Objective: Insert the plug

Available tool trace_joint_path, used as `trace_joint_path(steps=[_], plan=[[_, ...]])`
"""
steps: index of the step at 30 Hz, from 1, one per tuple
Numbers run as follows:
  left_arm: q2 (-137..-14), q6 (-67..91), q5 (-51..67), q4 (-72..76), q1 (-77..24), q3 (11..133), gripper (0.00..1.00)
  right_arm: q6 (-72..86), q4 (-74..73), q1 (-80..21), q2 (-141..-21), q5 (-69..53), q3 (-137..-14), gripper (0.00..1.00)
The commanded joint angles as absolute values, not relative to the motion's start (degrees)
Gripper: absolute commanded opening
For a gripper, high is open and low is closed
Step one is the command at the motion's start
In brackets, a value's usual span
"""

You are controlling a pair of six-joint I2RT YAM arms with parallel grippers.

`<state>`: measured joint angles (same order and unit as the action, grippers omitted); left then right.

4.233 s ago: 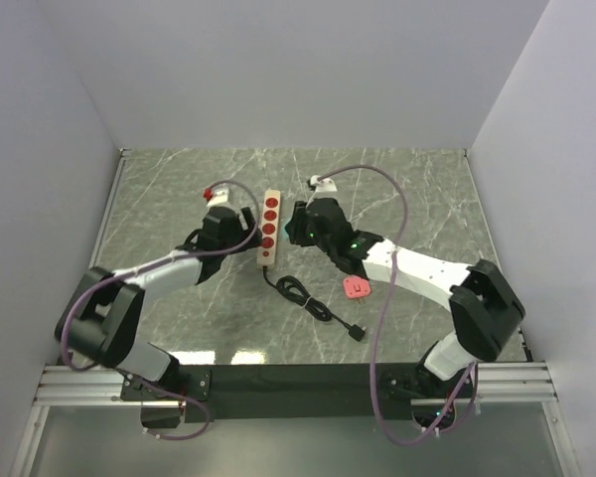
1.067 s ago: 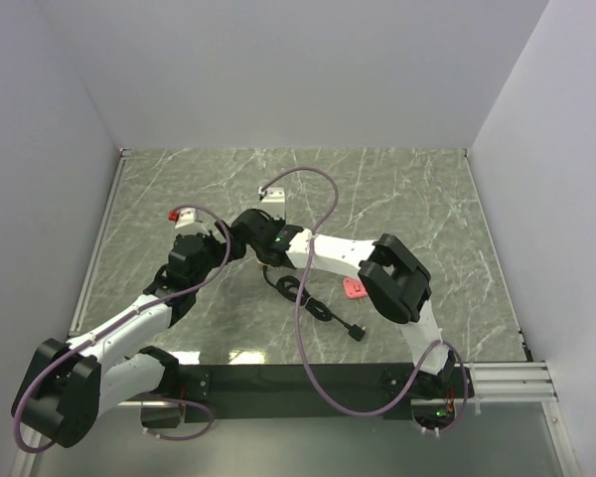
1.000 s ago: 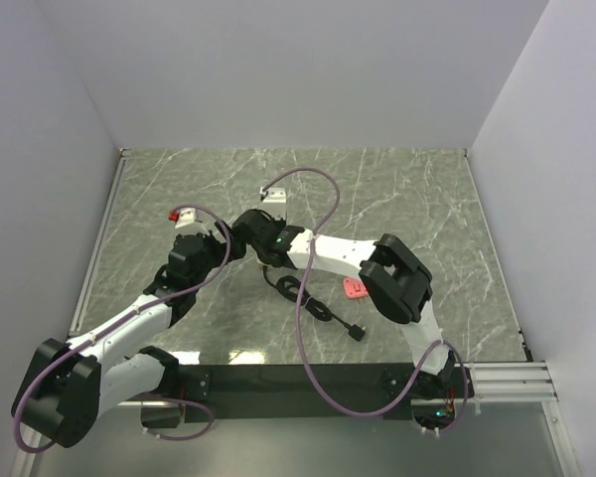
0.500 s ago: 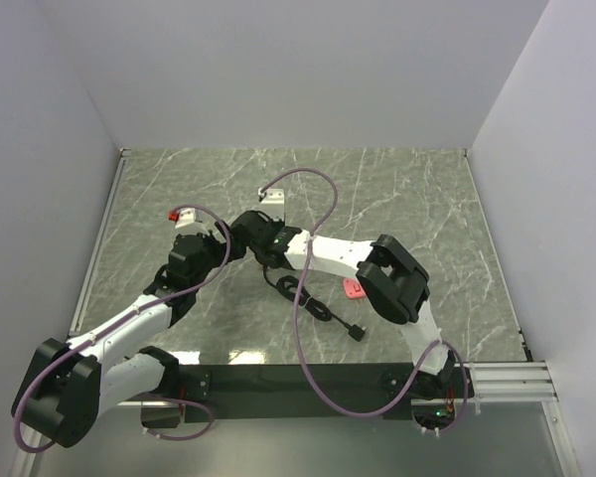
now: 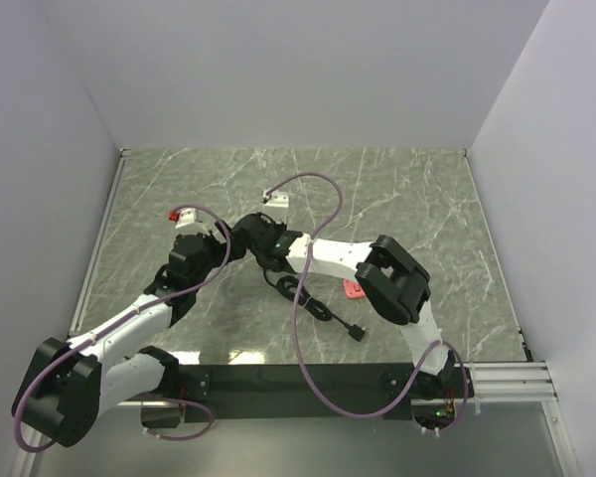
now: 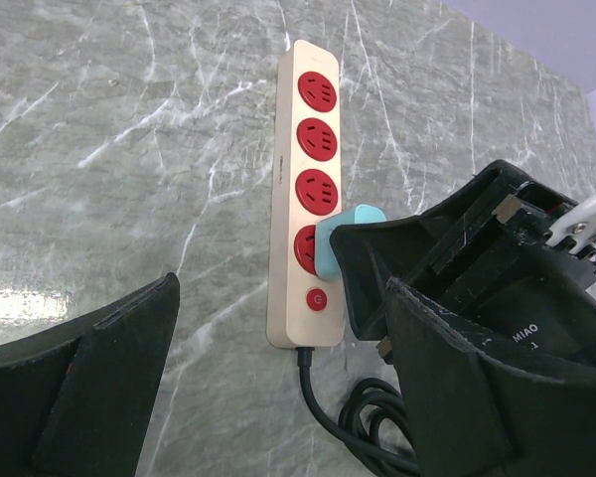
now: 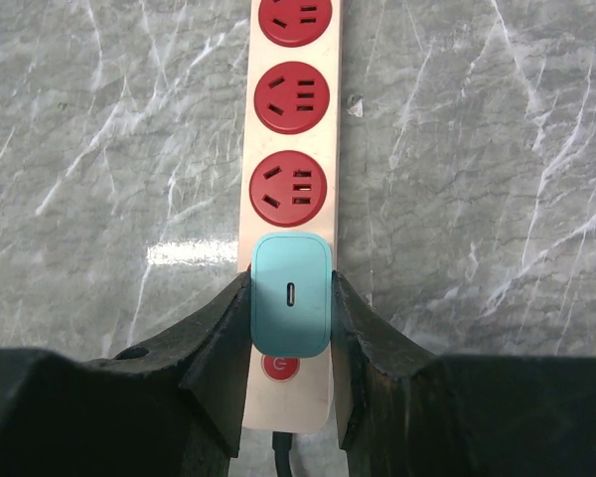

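Right wrist: right fingers point(image 7: 214, 338) pinch teal plug point(image 7: 291, 294) on power strip point(image 7: 291, 144), left fingers point(image 6: 89, 378) spread near cord point(image 6: 363, 422).

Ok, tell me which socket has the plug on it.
The socket next to the power button: the teal plug covers it, and the other three are bare.

light: bright, even, from overhead | shadows: faint, soft | glare: white patch on tabletop point(image 5: 240, 355) at 6 o'clock | focus: sharp, wrist views softer toward 6 o'clock
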<state>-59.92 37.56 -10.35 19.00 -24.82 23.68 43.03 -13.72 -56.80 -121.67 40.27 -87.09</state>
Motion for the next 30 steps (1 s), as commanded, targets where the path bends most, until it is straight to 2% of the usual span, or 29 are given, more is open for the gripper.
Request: trace_joint_path(steps=[1,19,30], plan=[[-60.47,37.62,-10.46,20.57,-24.61,24.17,0.90,49.13,-19.42,-60.29,-131.39,22.85,-81.83,0.00],[-60.47,37.53,-10.63,20.21,-24.61,24.17,0.91,53.52,-17.76,-63.72,-134.21,19.87,-75.50,0.00],[-61.26,36.83,-11.69,19.69,-24.61,24.78,0.91,48.78,-17.49,-61.88,-131.49,18.54,-78.13,0.00]])
